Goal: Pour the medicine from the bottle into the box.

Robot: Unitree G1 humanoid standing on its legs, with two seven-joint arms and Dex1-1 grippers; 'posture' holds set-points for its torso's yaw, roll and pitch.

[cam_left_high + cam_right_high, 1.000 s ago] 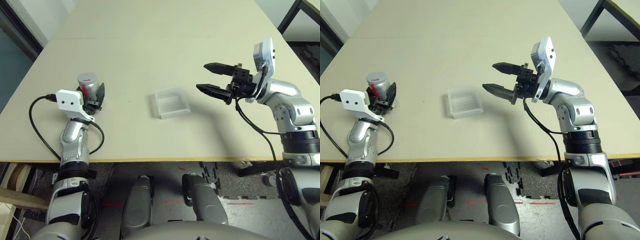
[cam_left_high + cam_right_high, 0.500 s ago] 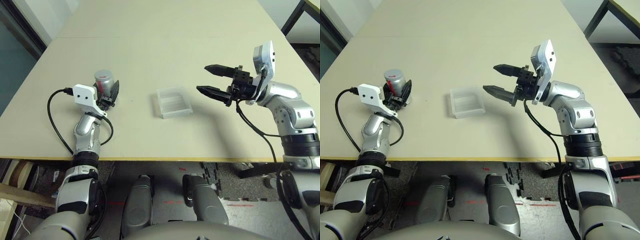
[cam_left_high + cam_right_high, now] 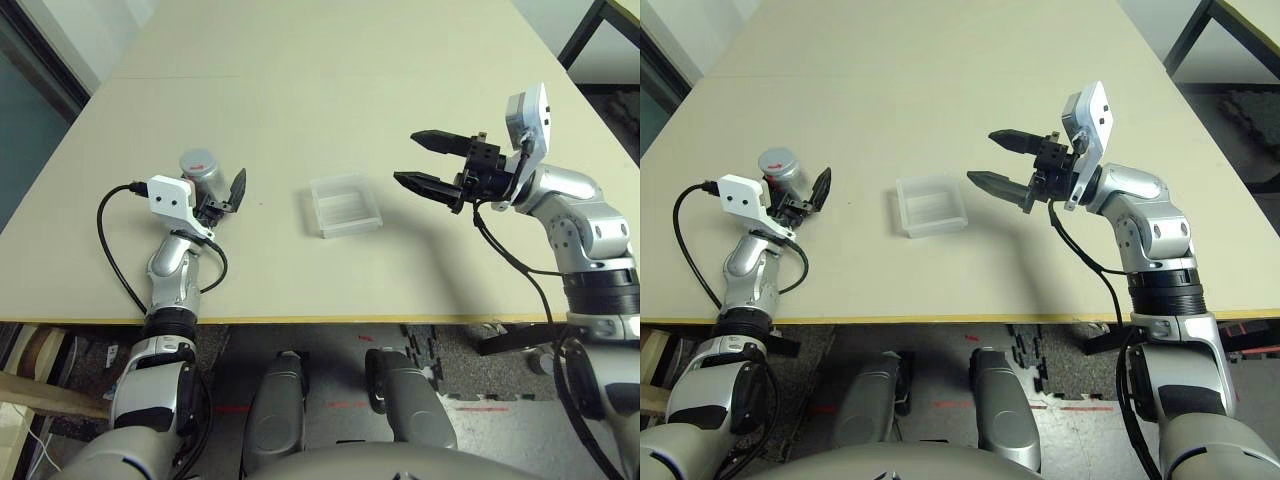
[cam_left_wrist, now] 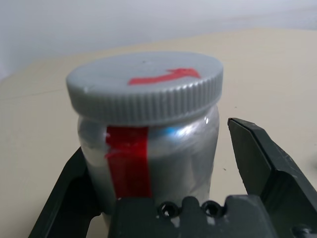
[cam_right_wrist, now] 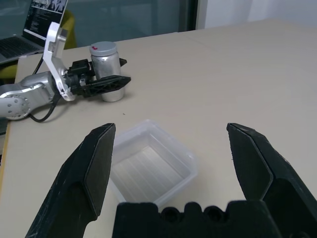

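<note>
Pale worktop (image 3: 300,120): bottle (image 3: 203,172) at left of frame, capped, just let go by left fingers (image 3: 238,188), now spread. Box (image 3: 344,204) at centre, unfilled. Right fingers (image 3: 430,183) open, hovering beside box. Pour apparently not begun.

Glossy silvery bottle (image 4: 163,153), ribbed matt grey plastic cap (image 4: 146,89); translucent plastic box (image 3: 344,204); smooth matt table (image 3: 330,90)

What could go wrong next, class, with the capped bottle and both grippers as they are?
1. The bottle stands between the opened fingers of the left gripper; a careless nudge might topple it.
2. Its cap is on, so nothing can pour into the box yet.
3. The open right gripper hovers beside the box and could knock it.
</note>
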